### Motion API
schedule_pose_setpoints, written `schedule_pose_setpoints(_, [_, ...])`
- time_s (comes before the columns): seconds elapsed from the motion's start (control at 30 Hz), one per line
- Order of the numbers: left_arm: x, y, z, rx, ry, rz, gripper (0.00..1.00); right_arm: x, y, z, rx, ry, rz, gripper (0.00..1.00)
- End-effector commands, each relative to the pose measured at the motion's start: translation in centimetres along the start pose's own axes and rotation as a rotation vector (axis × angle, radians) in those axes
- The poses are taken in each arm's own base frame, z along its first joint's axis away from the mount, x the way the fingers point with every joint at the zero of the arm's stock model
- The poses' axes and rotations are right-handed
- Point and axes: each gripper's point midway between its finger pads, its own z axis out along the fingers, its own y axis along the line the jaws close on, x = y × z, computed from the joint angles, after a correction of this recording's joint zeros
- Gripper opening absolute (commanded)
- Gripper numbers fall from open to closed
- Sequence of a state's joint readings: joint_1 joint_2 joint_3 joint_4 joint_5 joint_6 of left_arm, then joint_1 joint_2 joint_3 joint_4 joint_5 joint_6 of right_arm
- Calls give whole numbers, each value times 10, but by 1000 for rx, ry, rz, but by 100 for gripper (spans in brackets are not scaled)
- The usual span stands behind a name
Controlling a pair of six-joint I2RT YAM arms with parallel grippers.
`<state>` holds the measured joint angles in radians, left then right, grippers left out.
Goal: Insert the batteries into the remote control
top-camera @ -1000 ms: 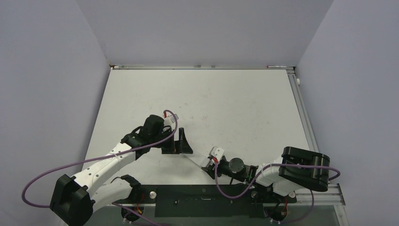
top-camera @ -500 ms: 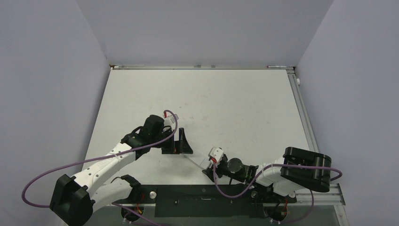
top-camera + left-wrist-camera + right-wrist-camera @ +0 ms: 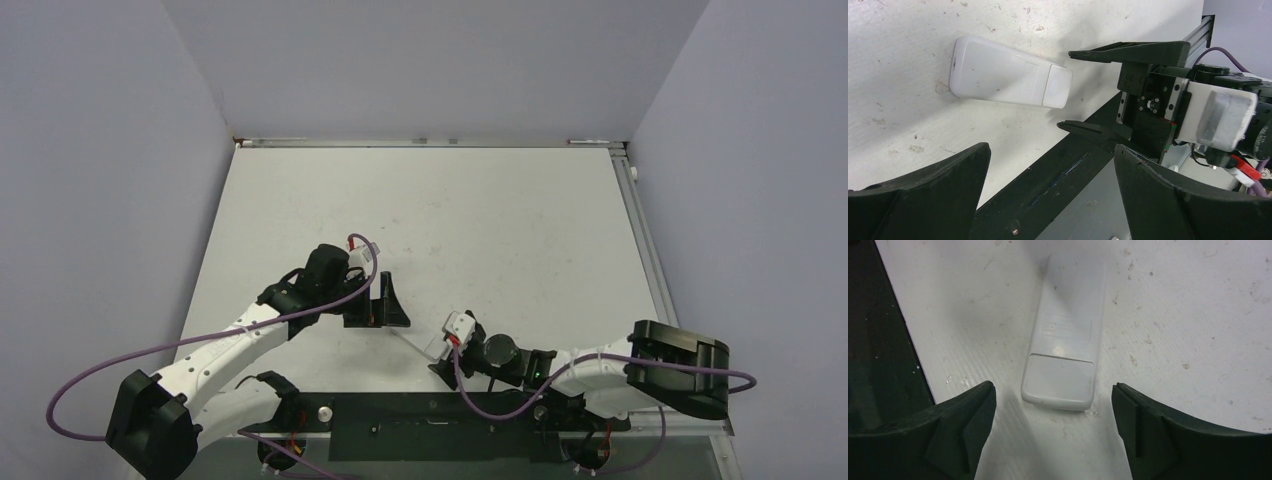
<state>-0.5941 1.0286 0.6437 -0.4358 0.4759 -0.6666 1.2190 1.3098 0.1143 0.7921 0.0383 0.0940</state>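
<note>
Table (image 3: 450,220): white, scuffed, walled on three sides. A black rail (image 3: 420,430) runs along its near edge and carries both arm bases.

Right arm (image 3: 600,365): over the last second its big outer link has swung to the right, and the wrist has stayed almost in place. The forearm lies low and points left.

Left arm (image 3: 240,335): no change noted.

Right gripper (image 3: 1052,386): fingers spread wide. They stand on either side of the near end of the remote, clear of it and holding nothing.

Left gripper (image 3: 1052,149): fingers also wide and empty. It is poised just to the left of the remote, facing the right gripper.

Remote control (image 3: 1064,340): lies flat near the table's near edge, about midway across and between the two grippers. Its plain white back is up.

Battery cover (image 3: 1060,380): appears seated and closed, at the end nearest the right gripper.

Batteries: not seen in any view.

Assessment: the right gripper is opening at the cover end, so the task is at an early stage. The cover must come off before any cell goes in.

Obstructions: the table edge and rail lie close by, and the two grippers crowd the same small spot.
</note>
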Motion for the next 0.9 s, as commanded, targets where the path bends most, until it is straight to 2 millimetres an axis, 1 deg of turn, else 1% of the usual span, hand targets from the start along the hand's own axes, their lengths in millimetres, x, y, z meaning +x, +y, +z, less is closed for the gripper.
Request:
schedule_pose_setpoints(0.0, [-12,-4,1,14,-31,34,92,-35,2,-3,-4,-44,2,85])
schedule_pose_setpoints(0.13, [-23,-1,5,-34,-37,26,92,-56,-1,-18,12,-39,30,85])
schedule_pose_setpoints(0.17, [-27,0,7,-44,-42,26,92,-57,-4,-24,28,-21,42,85])
schedule_pose_setpoints(0.23, [-36,3,11,-71,-55,22,92,-70,-9,-34,62,-39,91,88])
schedule_pose_setpoints(0.3, [-43,8,16,-105,-53,20,92,-79,-19,-43,120,-45,149,89])
schedule_pose_setpoints(0.33, [-47,11,19,-125,-56,18,92,-86,-20,-47,133,-55,196,89])
schedule_pose_setpoints(0.37, [-50,15,22,-143,-57,13,91,-93,-21,-50,146,-65,238,85])
schedule_pose_setpoints(0.4, [-53,17,26,-151,-56,13,90,-94,-23,-53,164,-56,265,89])
schedule_pose_setpoints(0.43, [-57,20,29,-162,-59,12,89,-100,-25,-55,186,-48,314,90])
schedule_pose_setpoints(0.47, [-60,23,33,-172,-61,12,88,-101,-29,-58,216,-28,334,91])
schedule_pose_setpoints(0.57, [-62,30,44,-188,-49,9,85,-102,-31,-61,255,46,362,98])
schedule_pose_setpoints(0.7, [-64,37,55,-200,-30,-1,80,-90,-25,-55,254,120,395,99])
schedule_pose_setpoints(0.87, [-65,39,65,-187,-25,1,73,-74,-23,-53,271,143,468,98])
